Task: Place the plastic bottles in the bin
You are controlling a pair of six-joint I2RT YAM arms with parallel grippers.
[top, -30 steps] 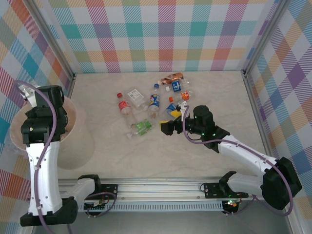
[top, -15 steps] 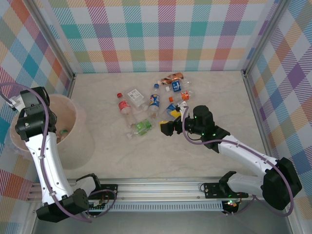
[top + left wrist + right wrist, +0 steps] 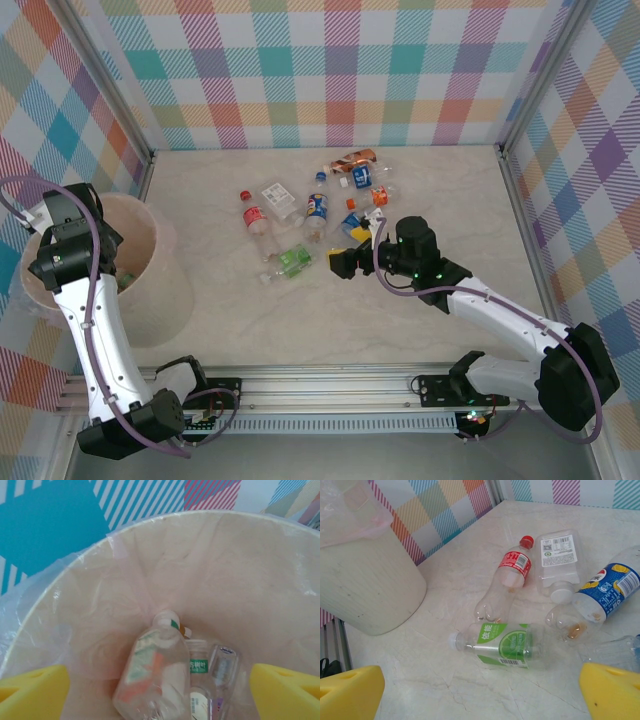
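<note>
Closest in, on the left, the left claw [image 3: 159, 692] is held wide apart and empty over the bin [image 3: 235, 575]. A few bottles [image 3: 155, 675] are seen lying at its bottom. The right claw [image 3: 480, 692] is spread wide too, with nothing in it. It is held well above the table [image 3: 445, 685] and pointed at the green bottle [image 3: 502, 645], which lies on its side just ahead. A little further off, the red bottle [image 3: 507, 577], the clear bottle [image 3: 557, 555] and the blue bottle [image 3: 605, 587] are found close together. The other bottles [image 3: 358, 170] are scattered further back on the table. The bottles look empty, so they can be judged very light. Their walls look thin and soft and would likely be squashed if squeezed hard. They are smooth and round, so they may slip or roll away. The green bottle is best taken across its middle, on the label, with a gentle squeeze.
</note>
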